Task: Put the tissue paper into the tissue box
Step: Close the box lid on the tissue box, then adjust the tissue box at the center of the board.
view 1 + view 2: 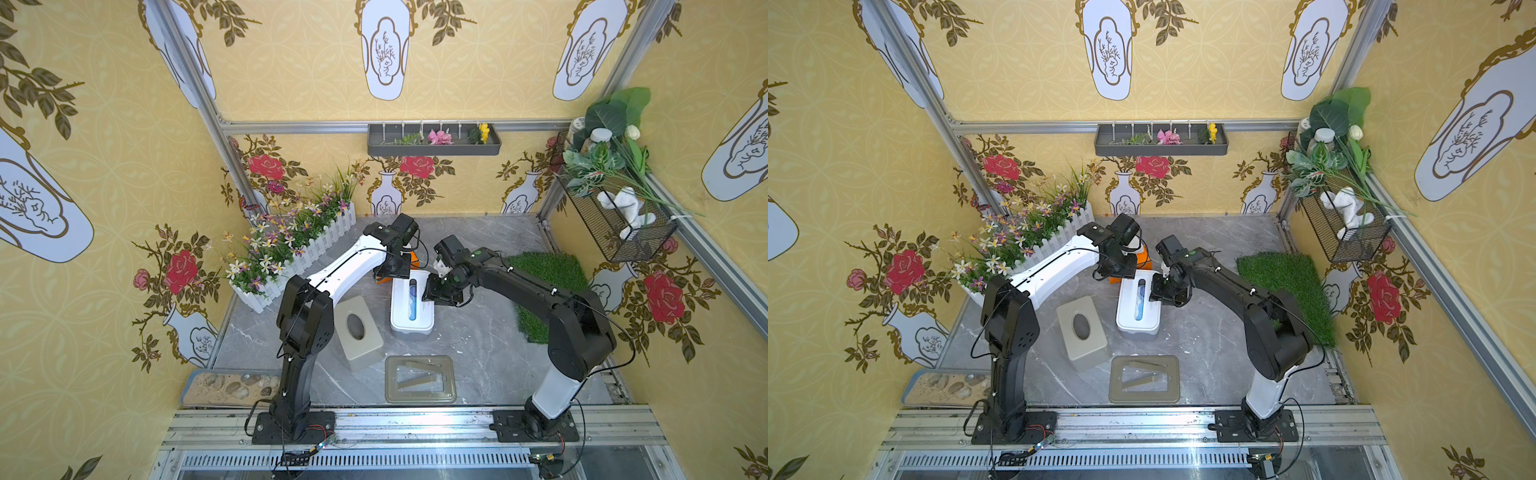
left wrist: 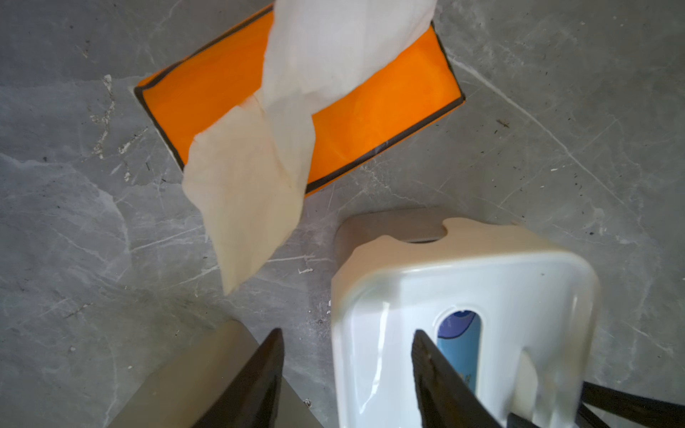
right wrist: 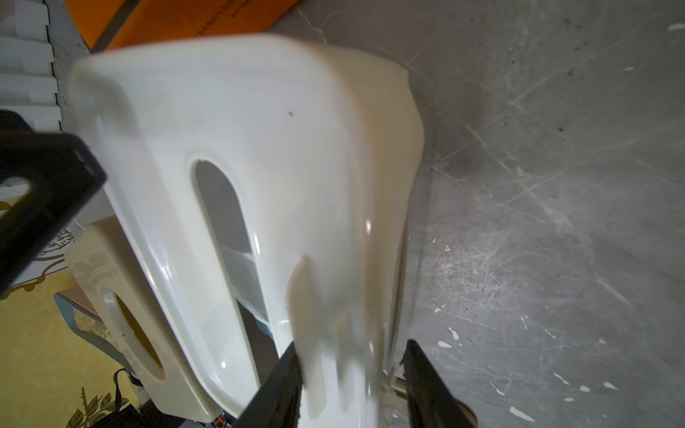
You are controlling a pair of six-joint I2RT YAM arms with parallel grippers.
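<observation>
— So, nearest, the grey frame (image 1: 419, 399) and grey box (image 1: 370, 338) sit apart from both arms. And the white tissue box (image 1: 401, 318)?
— Its slot shows the blue tissue pack (image 2: 459, 348) inside. The right gripper (image 3: 350, 344) straddles the rim, jaws parted, not clamping. The left gripper (image 2: 346, 331) hangs wide and empty.
— Risk?
— It looks steady, but it may slip askew or nudge the orange pack (image 2: 370, 111) beyond.

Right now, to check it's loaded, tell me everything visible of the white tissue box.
The white tissue box is a glossy plastic shell with rounded corners and a long top slot showing a blue tissue pack inside. It appears to rest on the grey marble tabletop between the arms, motion-blurred in the right wrist view. The right gripper straddles one side edge; an orange tissue pack lies beyond its far end.
</observation>
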